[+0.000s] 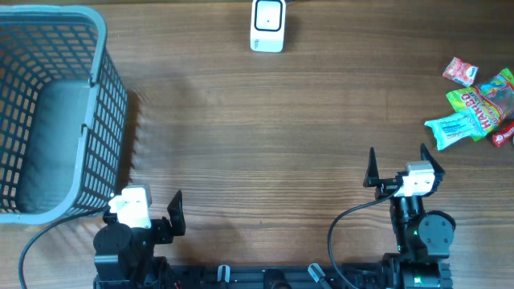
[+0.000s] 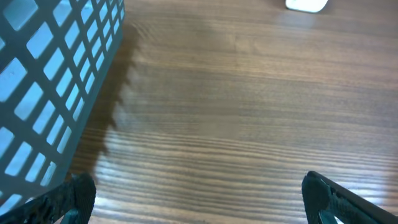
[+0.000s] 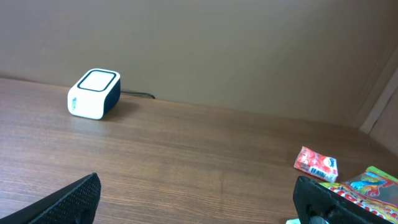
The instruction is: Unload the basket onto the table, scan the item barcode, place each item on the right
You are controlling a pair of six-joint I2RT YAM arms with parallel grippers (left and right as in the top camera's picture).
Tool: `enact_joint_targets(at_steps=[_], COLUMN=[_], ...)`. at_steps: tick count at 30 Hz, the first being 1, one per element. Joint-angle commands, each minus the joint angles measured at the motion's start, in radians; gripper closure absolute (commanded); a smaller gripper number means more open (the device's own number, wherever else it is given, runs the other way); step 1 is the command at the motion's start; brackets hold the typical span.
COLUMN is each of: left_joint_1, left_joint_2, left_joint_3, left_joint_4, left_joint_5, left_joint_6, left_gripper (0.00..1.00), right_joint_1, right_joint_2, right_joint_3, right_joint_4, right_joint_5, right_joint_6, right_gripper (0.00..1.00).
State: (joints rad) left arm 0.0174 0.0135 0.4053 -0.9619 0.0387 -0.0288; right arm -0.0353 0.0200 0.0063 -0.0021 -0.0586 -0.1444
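At the far right of the table [image 1: 241, 144] you have a small red packet [image 1: 460, 71], a green sweet bag [image 1: 486, 100] and a pale blue packet [image 1: 454, 128], all well apart from the scanner [image 1: 267, 26].

The red packet lies flat and a little tilted. In the right wrist view a barcode shows on its upper face. Near it, the green bag runs on a diagonal, its far end toward the right edge. The pale blue packet touches the bag and lies roughly left to right.

The scanner sits at the middle of the far edge. It is a white box with dark sides, its long axis running from near edge to far edge, and its rounded square window faces up. A cable [image 3: 140, 95] leaves its back.

Both your grippers are spread wide and hold nothing. The right gripper [image 1: 398, 152] points toward the far edge, near the packets. The left gripper [image 2: 196, 186] hovers just beside the basket [image 1: 108, 104].
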Motion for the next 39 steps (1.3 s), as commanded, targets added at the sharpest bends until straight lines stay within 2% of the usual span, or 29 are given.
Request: enact_joint_targets(at_steps=[1,3,9,10,12,17,20,23,39], left_joint_1=[-0.007,-0.007,-0.007,-0.008,-0.009,-0.009,-0.021,-0.021,-0.02], left_joint_2=[-0.007,-0.007,-0.007,-0.007,-0.007,-0.01,-0.01,-0.01,-0.01], left_joint_3=[-0.006,-0.008,-0.182,-0.23,-0.284,-0.362,-0.373,-0.373,-0.375], left_joint_4=[-0.026,0.043,0.659,0.745,0.818,0.821,0.831,0.831,0.833], left_joint_5=[0.013,0.024,0.033,0.043,0.047,-0.006,-0.003,-0.003,0.005], left_joint_6=[-0.006,-0.006,-0.003,-0.003,-0.002,0.008,0.085,0.103,0.073], left_gripper=[0.0,0.0,0.0,0.0,0.0,0.0,0.0,0.0,0.0], right_joint_1=[0.006,0.006,0.006,0.006,0.006,0.006,0.006,0.006,0.006], right_joint_2=[-0.011,-0.011,-0.011,-0.011,-0.011,-0.011,-0.011,-0.011,-0.011], right_joint_3=[-0.001,-0.001,-0.001,-0.001,-0.001,-0.001,-0.001,-0.001,-0.001], right_joint_4=[0.003,0.003,0.003,0.003,0.003,0.003,0.003,0.003,0.003], right_joint_5=[0.013,0.013,0.013,0.013,0.013,0.013,0.013,0.013,0.013], right_joint_6=[-0.013,-0.013,-0.013,-0.013,-0.013,-0.013,-0.013,-0.013,-0.013], right_gripper=[0.0,0.0,0.0,0.0,0.0,0.0,0.0,0.0,0.0])
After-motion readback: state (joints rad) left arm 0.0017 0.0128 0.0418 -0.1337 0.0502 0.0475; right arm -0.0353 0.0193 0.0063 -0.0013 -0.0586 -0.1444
